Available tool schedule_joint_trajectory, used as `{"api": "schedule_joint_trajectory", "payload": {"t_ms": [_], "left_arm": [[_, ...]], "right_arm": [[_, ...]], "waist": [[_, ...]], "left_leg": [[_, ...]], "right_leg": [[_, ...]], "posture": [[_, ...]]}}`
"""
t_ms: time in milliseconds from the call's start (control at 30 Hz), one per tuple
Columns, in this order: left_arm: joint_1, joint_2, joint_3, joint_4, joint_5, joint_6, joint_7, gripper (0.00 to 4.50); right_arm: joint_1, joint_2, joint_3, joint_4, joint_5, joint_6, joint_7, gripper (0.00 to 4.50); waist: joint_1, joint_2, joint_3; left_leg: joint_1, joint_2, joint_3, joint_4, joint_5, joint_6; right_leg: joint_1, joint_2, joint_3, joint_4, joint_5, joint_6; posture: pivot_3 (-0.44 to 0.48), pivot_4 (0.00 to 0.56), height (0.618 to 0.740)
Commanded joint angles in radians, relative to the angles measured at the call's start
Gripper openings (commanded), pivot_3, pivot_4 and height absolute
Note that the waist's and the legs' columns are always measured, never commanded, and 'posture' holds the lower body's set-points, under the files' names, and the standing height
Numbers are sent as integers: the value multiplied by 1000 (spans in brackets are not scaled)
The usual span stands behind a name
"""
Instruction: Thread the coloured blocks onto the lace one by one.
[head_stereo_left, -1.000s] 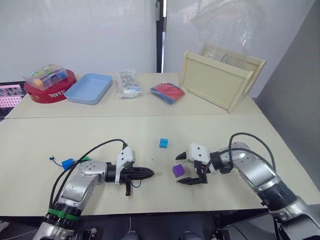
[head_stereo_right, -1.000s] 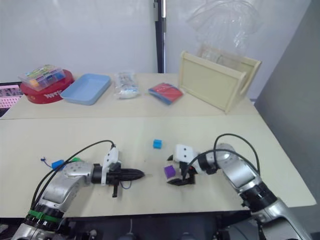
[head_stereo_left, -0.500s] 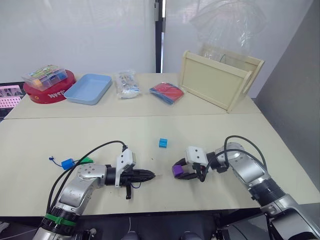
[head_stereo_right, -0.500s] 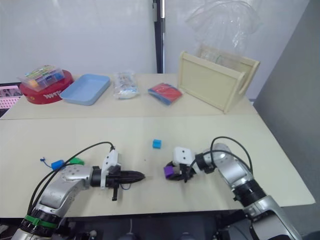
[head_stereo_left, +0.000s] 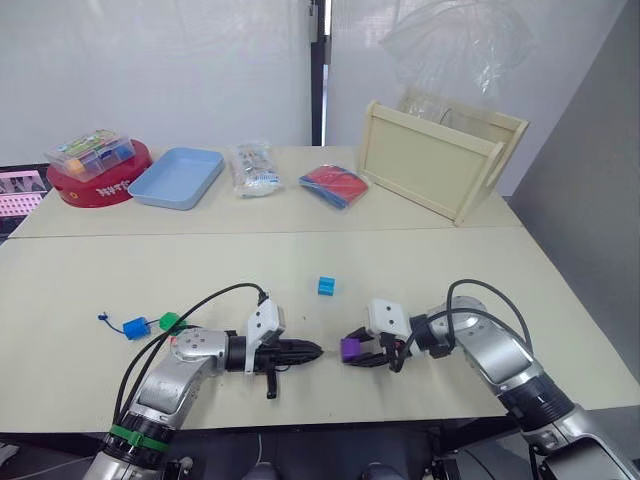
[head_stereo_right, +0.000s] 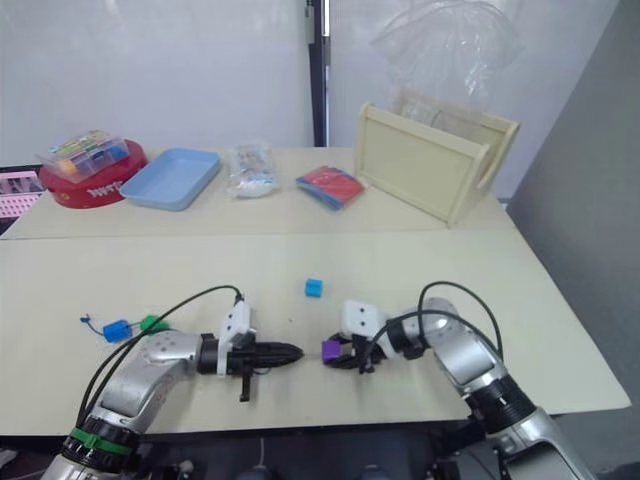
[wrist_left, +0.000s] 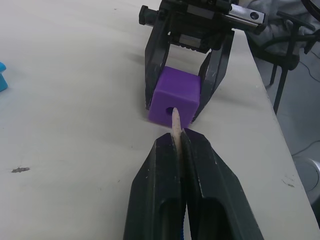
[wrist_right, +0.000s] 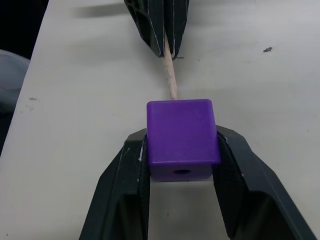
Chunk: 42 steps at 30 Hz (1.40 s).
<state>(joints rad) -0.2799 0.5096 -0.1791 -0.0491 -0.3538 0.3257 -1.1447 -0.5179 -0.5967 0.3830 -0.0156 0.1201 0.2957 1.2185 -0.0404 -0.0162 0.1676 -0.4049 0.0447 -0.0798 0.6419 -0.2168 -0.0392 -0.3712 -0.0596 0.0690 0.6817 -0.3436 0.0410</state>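
**Entry: lace tip being lined up with the bore of the purple cube**

- Right gripper (wrist_left: 187, 107): the purple cube (wrist_left: 176, 101) is being pinched between its 2 black fingers, 1 on each side face, low over the table (head_stereo_left: 150, 270) near its front edge. A round hole is being presented on the face turned toward the other arm; a matching hole is being shown on the opposite face in the right wrist view, so the bore is being held level, along the line between the 2 grippers.
- Left gripper (wrist_left: 176, 145): its fingers are being pressed together on the pale stiff tip (wrist_left: 175, 121) of the lace, which is being pointed straight out at the cube. The long axis of the tip is being kept roughly in line with the bore; its end is being held just at the hole, seemingly a shade to 1 side of centre. Whether it has entered cannot be told.
- Judgement: the coming push is being governed by this alignment alone; a small sideways error would put the tip against the cube's face.
- Other blocks: a cyan cube (head_stereo_left: 326, 286) is lying loose beyond the grippers; a blue block (head_stereo_left: 134, 327) and a green block (head_stereo_left: 169, 322) are lying beside the left arm.
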Motion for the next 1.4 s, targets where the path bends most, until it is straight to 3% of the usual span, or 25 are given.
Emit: {"api": "schedule_joint_trajectory", "payload": {"t_ms": [33, 533, 900, 1100, 1400], "left_arm": [[-21, -11, -3, -10, 3, -22, 8, 0], [-39, -28, -28, 9, 19, -28, 7, 0], [-45, -89, -77, 8, 38, -31, 18, 0], [-107, -144, -114, 89, 75, -67, 7, 0], [-104, -118, -106, 106, 88, -84, -26, 0]], "right_arm": [[-5, 3, -6, -34, 1, 14, -5, 1175], [-3, 13, -3, -53, 1, 43, -16, 1175], [-2, 20, 4, -66, -2, 59, -27, 1175], [4, 34, 18, -86, -8, 73, -33, 1175], [11, 39, 18, -92, -15, 81, -33, 1175]], "waist": [[1, 0, 0], [1, 0, 0], [1, 0, 0], [8, 0, 0], [10, 0, 0]], "left_leg": [[0, 0, 0, 0, 0, 0], [0, 0, 0, 0, 0, 0], [0, 0, 0, 0, 0, 0], [0, -1, 0, 1, 0, 0], [1, -1, 0, 1, 0, 0]], "right_leg": [[0, 0, 0, 0, 0, 0], [0, 0, 0, 0, 0, 0], [0, 0, 0, 0, 0, 0], [1, 0, 0, 0, 0, 0], [1, 0, 0, 0, 0, 0]], "posture": [[0, 150, 740], [0, 150, 740], [0, 150, 740], [0, 150, 740], [0, 150, 740]]}}
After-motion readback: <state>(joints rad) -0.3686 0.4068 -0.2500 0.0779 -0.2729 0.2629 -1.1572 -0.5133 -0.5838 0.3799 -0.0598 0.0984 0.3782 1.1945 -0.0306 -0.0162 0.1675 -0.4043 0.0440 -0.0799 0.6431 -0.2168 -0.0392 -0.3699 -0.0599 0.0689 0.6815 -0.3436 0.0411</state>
